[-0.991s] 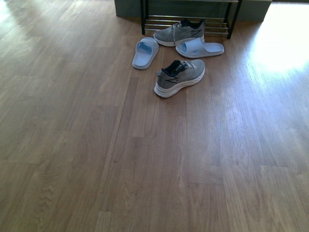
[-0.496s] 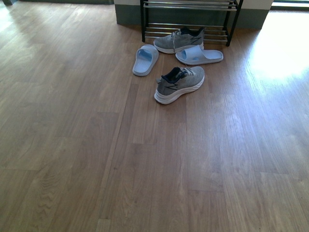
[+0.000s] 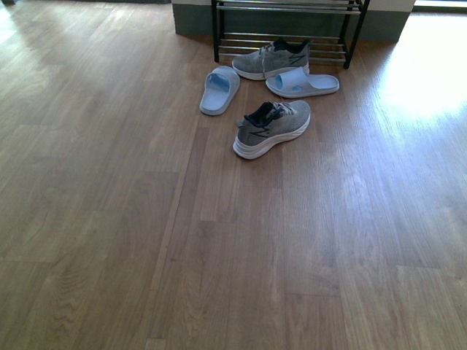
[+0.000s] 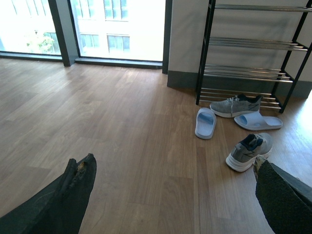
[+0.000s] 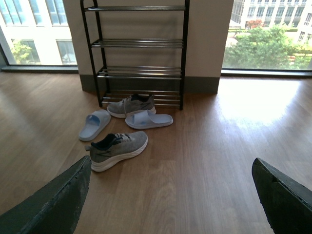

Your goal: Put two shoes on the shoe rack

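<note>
Four shoes lie on the wooden floor before the shoe rack (image 3: 288, 29). A grey sneaker (image 3: 271, 127) lies nearest, its toe pointing right. The other grey sneaker (image 3: 271, 58) and a pale blue slide (image 3: 302, 82) sit against the rack's lowest rods. A second blue slide (image 3: 219, 90) lies to the left. Neither arm shows in the front view. My left gripper (image 4: 173, 168) is open, high above the floor, with the near grey sneaker (image 4: 248, 151) just beyond one fingertip. My right gripper (image 5: 170, 170) is open too, and the same near sneaker (image 5: 118, 149) lies ahead of it.
The rack (image 5: 139, 53) stands against a pale wall pillar (image 5: 204, 39) with a grey skirting. Floor-to-ceiling windows (image 4: 117, 27) flank it. A bright sun patch (image 3: 423, 69) falls on the floor at the right. Bare floorboards (image 3: 219, 255) stretch between me and the shoes.
The front view has shifted so the shoes sit slightly lower and more of the rack shows at the top. The shoes themselves have not moved.
</note>
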Controlling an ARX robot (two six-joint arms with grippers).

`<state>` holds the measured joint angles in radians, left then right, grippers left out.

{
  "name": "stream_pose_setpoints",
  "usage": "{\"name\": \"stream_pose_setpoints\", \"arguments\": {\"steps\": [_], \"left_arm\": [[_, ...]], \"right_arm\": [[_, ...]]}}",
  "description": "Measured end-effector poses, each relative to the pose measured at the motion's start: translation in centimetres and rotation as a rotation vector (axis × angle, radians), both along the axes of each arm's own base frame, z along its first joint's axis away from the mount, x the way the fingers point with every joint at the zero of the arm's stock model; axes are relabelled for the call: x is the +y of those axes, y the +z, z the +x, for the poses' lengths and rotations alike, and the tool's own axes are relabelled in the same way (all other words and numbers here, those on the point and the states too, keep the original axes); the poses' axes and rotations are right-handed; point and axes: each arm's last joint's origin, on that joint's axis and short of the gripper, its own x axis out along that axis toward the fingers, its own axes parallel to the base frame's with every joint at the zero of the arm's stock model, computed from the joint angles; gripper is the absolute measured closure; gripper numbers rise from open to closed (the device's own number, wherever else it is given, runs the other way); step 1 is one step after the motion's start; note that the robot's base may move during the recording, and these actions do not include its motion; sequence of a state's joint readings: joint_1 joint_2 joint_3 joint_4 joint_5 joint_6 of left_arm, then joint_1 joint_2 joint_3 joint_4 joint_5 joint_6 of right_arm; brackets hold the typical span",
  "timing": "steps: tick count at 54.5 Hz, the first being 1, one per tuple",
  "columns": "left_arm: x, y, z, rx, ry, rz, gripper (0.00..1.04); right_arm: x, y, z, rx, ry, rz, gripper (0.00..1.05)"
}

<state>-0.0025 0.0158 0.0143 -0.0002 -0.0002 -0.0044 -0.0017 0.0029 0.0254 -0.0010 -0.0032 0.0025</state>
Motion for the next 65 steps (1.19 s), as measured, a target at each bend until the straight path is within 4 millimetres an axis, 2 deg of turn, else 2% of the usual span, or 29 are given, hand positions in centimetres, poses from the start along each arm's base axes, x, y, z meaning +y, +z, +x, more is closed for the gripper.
{"name": "stream_pose_setpoints", "arguments": {"steps": [65], "left_arm": [[0.0, 0.0, 0.0, 0.0, 0.0, 0.0, 0.09]], "right_arm": [[0.0, 0.0, 0.0, 0.0, 0.0, 0.0, 0.09]]}}
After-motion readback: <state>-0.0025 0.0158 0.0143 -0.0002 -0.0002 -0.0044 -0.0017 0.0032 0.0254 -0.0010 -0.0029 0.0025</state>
